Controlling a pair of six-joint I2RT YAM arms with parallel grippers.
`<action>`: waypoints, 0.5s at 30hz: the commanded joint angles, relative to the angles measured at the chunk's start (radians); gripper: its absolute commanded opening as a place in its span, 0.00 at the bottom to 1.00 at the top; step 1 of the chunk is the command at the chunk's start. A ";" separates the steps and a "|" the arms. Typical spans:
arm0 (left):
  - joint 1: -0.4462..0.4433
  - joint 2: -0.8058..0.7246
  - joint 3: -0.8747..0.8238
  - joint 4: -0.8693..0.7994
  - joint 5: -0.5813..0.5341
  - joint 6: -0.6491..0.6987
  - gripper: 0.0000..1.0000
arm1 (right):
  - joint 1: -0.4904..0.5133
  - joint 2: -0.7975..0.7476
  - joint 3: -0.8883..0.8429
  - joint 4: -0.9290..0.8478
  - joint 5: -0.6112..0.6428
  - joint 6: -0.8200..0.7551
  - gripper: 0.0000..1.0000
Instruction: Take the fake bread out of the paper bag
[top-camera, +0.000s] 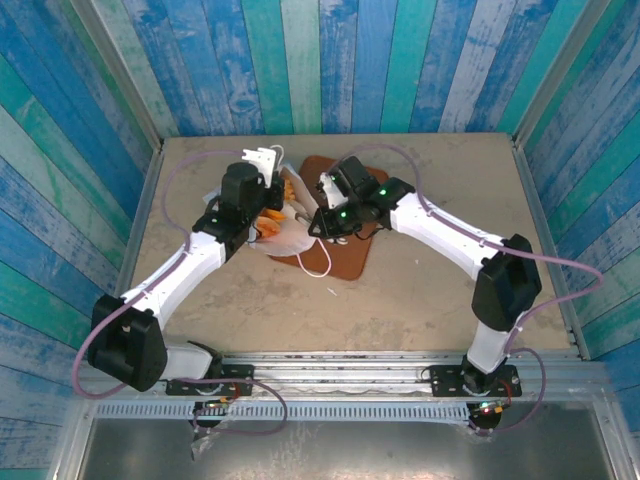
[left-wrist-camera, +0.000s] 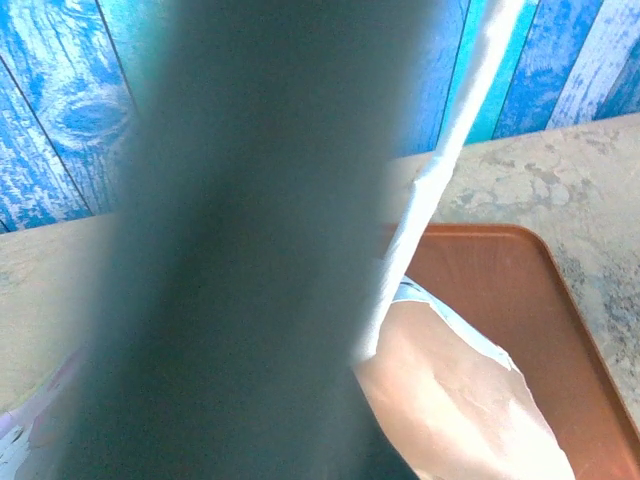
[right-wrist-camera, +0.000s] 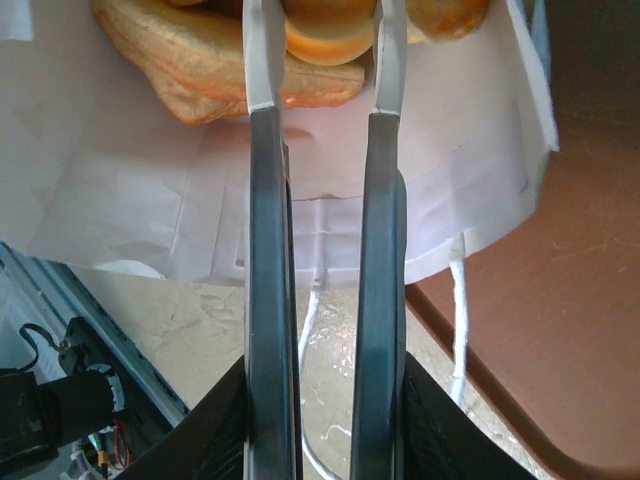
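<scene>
The tan table (top-camera: 450, 300) carries a flat brown tray (top-camera: 350, 258) at its middle. That looks like the landing place for whatever comes out of the bag.

The white paper bag (top-camera: 283, 238) stands upright over the tray's left edge, with its mouth open upwards so the contents can be reached from above.

The left gripper (top-camera: 262, 165) is closed at the bag's far rim. In its wrist view a taut white cord handle rises beside the blurred dark finger. It is probably pinching the handle to hold the mouth open and steady the bag.

The right gripper (top-camera: 318, 215) reaches into the opening, its fingers (right-wrist-camera: 265, 250) drawn close together.

The fake bread (top-camera: 272, 215) sits inside the bag. A glossy orange roll (right-wrist-camera: 330, 30) fills the gap between the right fingers and appears clamped there, ready to be pulled out. A golden-tan loaf (right-wrist-camera: 180, 70) lies just beside it.

A white cord handle (right-wrist-camera: 460, 300) hangs loose below the mouth and could snag as the roll comes out.
</scene>
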 joint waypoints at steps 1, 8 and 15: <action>-0.004 -0.027 0.047 0.043 -0.039 -0.034 0.01 | 0.005 -0.094 -0.022 -0.004 0.023 -0.016 0.27; -0.004 -0.025 0.052 0.050 -0.069 -0.064 0.01 | 0.006 -0.194 -0.087 -0.009 0.027 -0.014 0.27; -0.004 -0.007 0.072 0.037 -0.114 -0.099 0.00 | 0.006 -0.272 -0.124 -0.047 0.028 -0.015 0.27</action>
